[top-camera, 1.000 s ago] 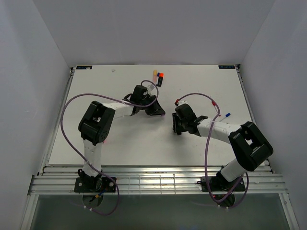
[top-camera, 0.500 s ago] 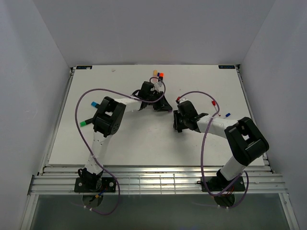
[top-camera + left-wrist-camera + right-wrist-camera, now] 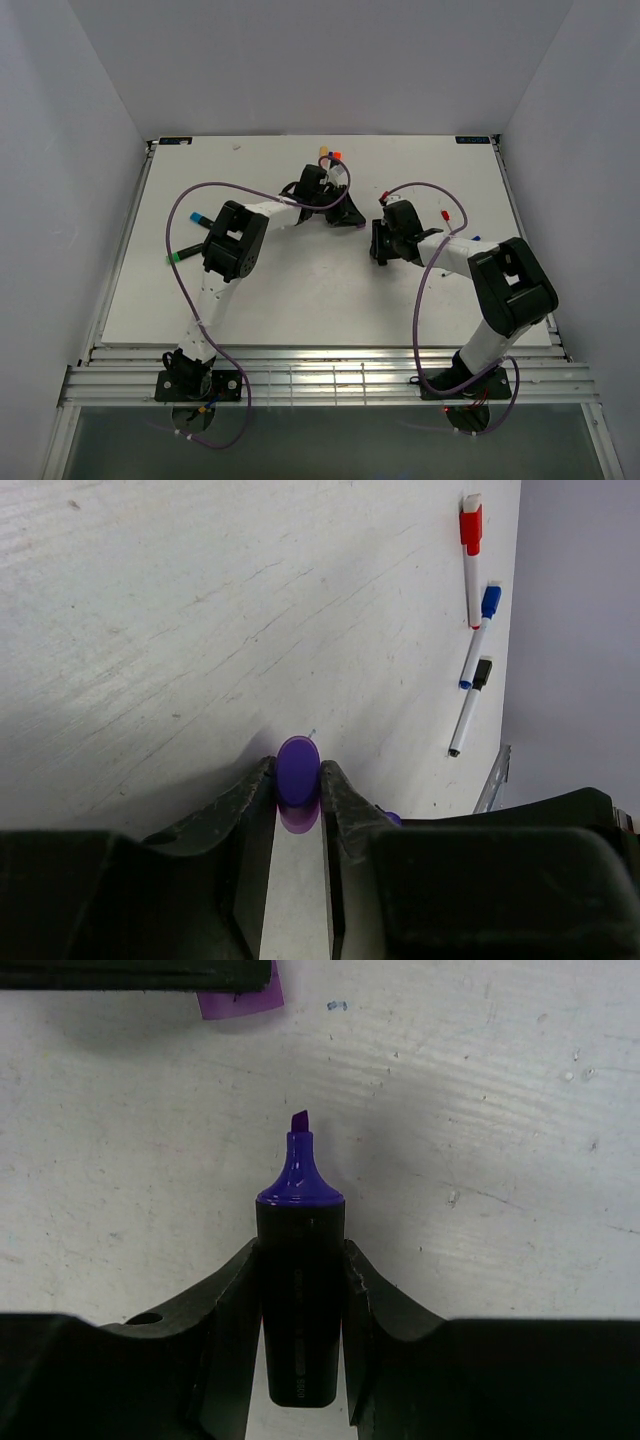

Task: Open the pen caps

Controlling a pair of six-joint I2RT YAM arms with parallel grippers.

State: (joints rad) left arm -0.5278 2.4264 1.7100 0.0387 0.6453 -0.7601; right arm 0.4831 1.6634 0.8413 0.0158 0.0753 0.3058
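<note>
My left gripper [image 3: 298,776] is shut on a stubby purple cap [image 3: 297,772], held just above the white table. My right gripper [image 3: 300,1260] is shut on a short black marker barrel [image 3: 300,1300] whose purple tip [image 3: 299,1125] is bare and points at the left gripper. The purple cap also shows at the top edge of the right wrist view [image 3: 240,1002], apart from the tip. In the top view the left gripper [image 3: 345,212] and right gripper [image 3: 381,245] face each other near the table's middle. Two markers with orange [image 3: 323,152] and red [image 3: 336,156] caps lie behind the left gripper.
Thin white pens with red [image 3: 470,550], blue [image 3: 480,630] and black [image 3: 470,702] caps lie beyond the left gripper. A blue-capped marker [image 3: 195,215] and a green-capped one [image 3: 175,258] lie at the table's left. Purple cables [image 3: 190,200] arc over both arms. Grey walls enclose the table.
Both grippers have moved toward the back right of the table, staying close together. The left arm has stretched out, uncovering the blue and green markers at the left.
</note>
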